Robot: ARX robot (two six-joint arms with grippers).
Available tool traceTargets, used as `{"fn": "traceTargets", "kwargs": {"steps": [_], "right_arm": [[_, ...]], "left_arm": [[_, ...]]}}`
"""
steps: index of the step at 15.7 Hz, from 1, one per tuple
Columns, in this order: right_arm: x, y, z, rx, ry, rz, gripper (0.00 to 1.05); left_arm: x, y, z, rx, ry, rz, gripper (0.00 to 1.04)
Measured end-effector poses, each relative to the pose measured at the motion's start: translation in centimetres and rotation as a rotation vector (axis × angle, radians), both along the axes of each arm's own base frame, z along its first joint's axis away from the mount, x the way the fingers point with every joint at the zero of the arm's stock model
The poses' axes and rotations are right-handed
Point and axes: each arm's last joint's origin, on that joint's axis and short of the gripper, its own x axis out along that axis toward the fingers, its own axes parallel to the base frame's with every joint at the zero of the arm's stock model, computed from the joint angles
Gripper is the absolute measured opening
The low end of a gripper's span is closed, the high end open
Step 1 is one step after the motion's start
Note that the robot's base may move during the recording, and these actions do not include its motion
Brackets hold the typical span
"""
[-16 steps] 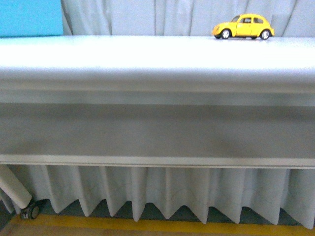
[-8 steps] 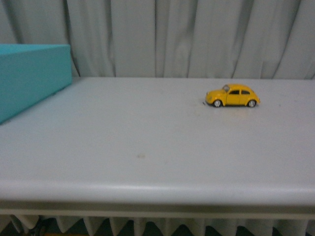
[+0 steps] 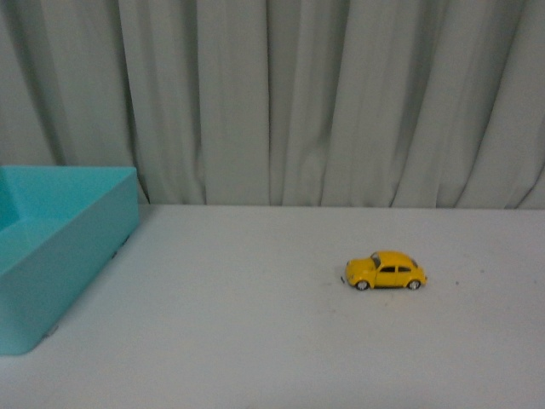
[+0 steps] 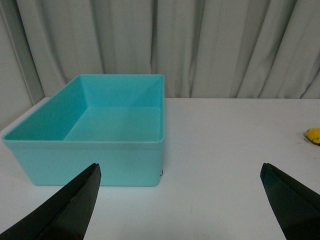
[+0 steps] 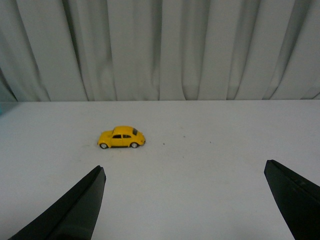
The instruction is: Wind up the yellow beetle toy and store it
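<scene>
The yellow beetle toy (image 3: pixel 385 271) sits on its wheels on the white table (image 3: pixel 255 358), right of centre and well apart from the teal bin (image 3: pixel 77 256) at the left. The right gripper (image 5: pixel 184 165) is spread wide with nothing in it and faces the car, so it's probably the picking arm. The left gripper (image 4: pixel 179 166) is just as wide and empty. It looks into the bare bin, likely where the toy gets stored.
</scene>
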Motion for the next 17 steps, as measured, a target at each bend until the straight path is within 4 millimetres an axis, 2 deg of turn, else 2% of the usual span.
{"fn": "traceTargets", "kwargs": {"steps": [17], "right_arm": [[0.00,0.00,0.01,0.003,-0.001,0.000,0.98]], "left_arm": [[0.00,0.00,0.00,0.000,0.000,0.000,0.98]]}}
